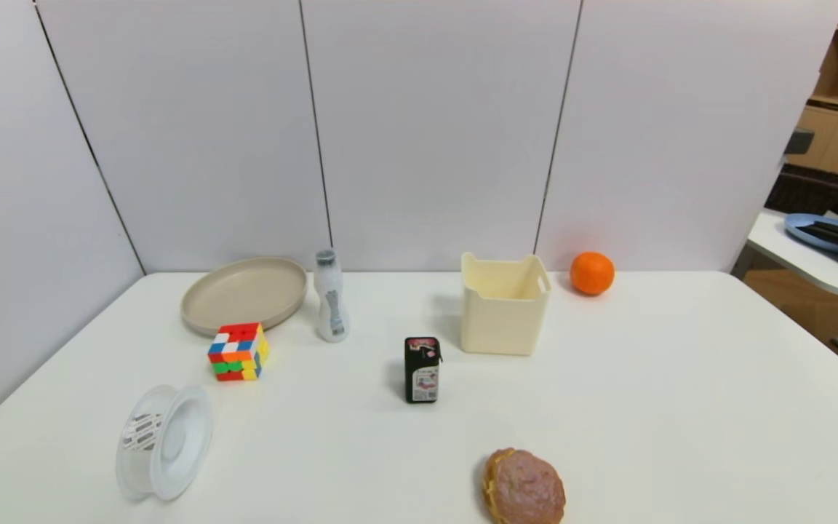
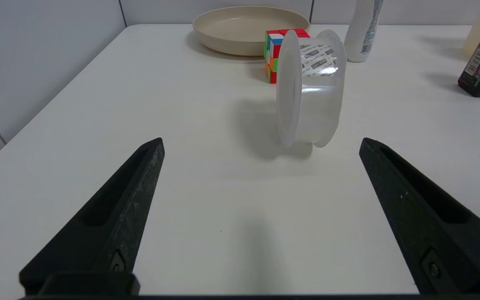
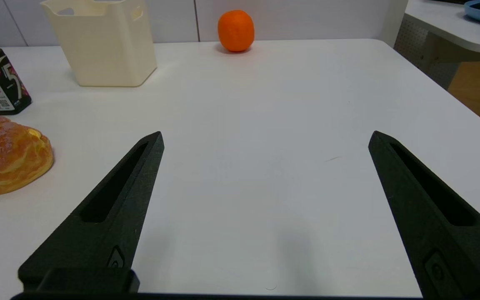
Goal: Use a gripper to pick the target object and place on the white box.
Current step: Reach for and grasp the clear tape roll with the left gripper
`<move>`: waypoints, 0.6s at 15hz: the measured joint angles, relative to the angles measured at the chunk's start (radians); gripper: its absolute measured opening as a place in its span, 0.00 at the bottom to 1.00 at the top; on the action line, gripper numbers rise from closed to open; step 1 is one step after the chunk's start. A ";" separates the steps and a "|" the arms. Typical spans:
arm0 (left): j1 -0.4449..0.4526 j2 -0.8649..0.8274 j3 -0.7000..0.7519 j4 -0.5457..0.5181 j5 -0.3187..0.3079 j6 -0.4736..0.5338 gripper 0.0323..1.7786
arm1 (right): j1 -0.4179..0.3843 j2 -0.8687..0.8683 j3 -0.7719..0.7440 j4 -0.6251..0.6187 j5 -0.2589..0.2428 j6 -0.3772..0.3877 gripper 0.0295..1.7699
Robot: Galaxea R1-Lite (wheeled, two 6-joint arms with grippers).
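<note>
The spool [image 2: 310, 89] stands on its rims on the desk [image 2: 206, 175], ahead of the left hand [image 2: 261, 143], whose fingers gape wide and empty

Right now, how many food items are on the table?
2. An orange sits at the far edge, just right of the white box. A bun lies at the near edge, right of centre. The box's inside is partly hidden.

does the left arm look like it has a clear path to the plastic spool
Probably yes. The spool stands on its rims just ahead of the open left gripper, with only bare table between; the cube sits behind it.
</note>
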State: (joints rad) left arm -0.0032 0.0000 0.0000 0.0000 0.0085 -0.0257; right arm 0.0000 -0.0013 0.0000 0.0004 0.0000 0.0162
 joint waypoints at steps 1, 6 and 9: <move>0.000 0.000 0.000 0.000 0.000 0.000 0.95 | 0.000 0.000 0.000 0.000 0.000 -0.001 0.96; 0.001 0.000 0.000 -0.004 0.003 -0.024 0.95 | 0.000 0.000 0.000 0.000 0.000 0.000 0.96; 0.001 0.000 0.000 -0.004 0.003 -0.026 0.95 | 0.000 0.000 0.000 0.000 0.000 -0.001 0.96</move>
State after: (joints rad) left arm -0.0019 0.0000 0.0000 -0.0043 0.0115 -0.0519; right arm 0.0000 -0.0009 0.0000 0.0000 0.0000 0.0149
